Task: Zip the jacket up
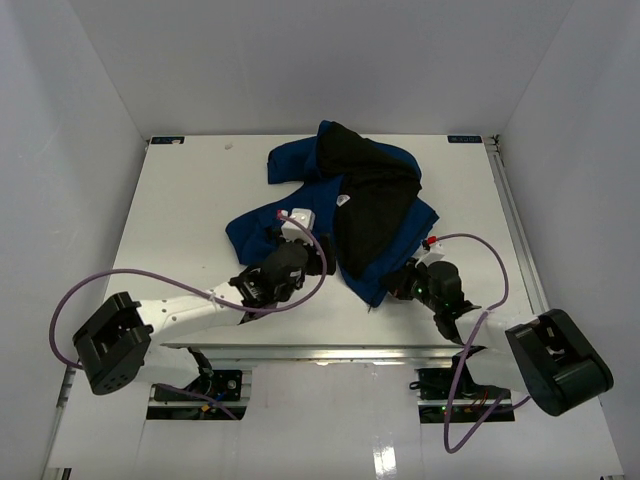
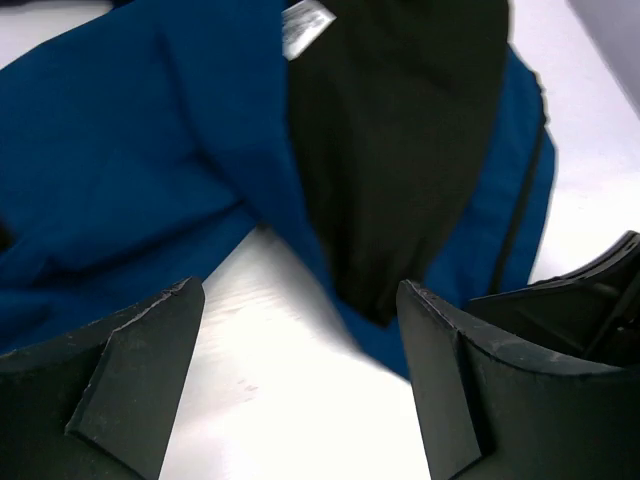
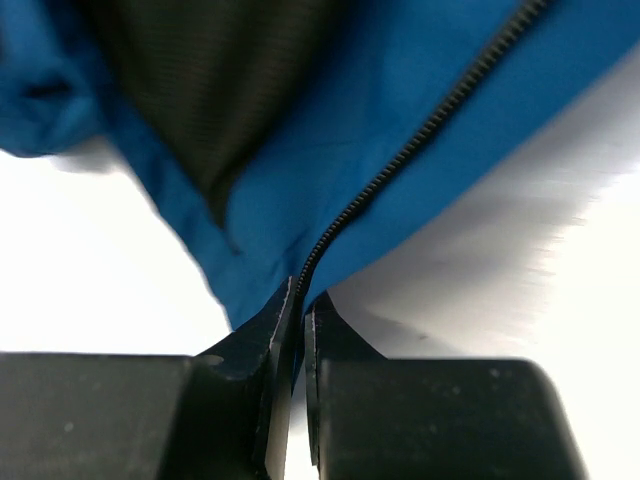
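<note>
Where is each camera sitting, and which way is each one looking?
Top external: high above and behind, looking down at the table, the jacket, the left arm and the right arm.
Left wrist: on the left arm, facing the jacket over its open left gripper.
Right wrist: on the right arm, close on the zipper, right gripper pinching the jacket's edge.
Shared: all show the blue jacket's black lining.

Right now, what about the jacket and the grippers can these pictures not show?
Right wrist view: the right gripper, shut on the jacket edge, hides where the zipper teeth end; no slider shows.
Left wrist view: the top edge cuts off the white label.
Top view: the label's print is too small.
</note>
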`<state>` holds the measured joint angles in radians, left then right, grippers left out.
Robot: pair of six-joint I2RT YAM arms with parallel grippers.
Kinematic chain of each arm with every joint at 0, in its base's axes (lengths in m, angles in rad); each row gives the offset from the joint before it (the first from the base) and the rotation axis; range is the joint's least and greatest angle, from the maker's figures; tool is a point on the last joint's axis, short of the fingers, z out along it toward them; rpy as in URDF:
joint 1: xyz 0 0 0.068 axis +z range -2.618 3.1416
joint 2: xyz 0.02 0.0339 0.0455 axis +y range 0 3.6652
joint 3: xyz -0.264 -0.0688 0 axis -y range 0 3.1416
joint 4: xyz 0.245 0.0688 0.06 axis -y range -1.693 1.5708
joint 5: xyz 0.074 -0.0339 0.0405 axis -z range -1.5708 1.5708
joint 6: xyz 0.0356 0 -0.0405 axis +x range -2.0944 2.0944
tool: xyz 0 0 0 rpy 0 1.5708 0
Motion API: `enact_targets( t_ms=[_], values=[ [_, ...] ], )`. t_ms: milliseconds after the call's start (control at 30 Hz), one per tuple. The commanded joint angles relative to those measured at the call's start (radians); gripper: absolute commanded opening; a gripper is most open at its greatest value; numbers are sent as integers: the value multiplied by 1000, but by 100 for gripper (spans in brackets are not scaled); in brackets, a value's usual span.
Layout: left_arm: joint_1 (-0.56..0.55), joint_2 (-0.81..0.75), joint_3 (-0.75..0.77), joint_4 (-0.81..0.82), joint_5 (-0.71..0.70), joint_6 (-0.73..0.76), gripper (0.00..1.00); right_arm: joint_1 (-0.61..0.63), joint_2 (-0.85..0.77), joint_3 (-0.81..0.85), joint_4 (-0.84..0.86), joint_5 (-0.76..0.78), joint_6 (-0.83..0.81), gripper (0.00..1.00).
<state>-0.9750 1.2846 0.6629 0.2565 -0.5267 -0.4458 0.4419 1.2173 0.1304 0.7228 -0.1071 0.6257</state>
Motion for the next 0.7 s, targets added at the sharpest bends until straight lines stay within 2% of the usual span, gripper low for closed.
enact_targets(
  t_ms=[0, 67, 100, 200, 400, 567, 667],
  values=[
    [4, 63, 105, -65, 167, 33, 88, 8, -121, -31, 147, -69, -3, 8],
    [4, 73, 94, -29, 262, 59, 88, 9, -158, -53, 171, -89, -7, 11],
    [4, 72, 86, -2, 323, 65, 88, 8, -167, -55, 177, -94, -7, 16],
    [6, 71, 65, 22, 382, 75, 88, 8, -177, -58, 186, -103, -11, 22],
    [15, 104, 51, 39, 530, 81, 89, 13, -137, -84, 216, -113, 20, 25],
    [15, 154, 75, 19, 656, 113, 88, 17, -124, -103, 269, -121, 34, 23],
    [15, 185, 91, 16, 683, 131, 88, 23, -130, -113, 325, -145, 47, 34]
  ],
)
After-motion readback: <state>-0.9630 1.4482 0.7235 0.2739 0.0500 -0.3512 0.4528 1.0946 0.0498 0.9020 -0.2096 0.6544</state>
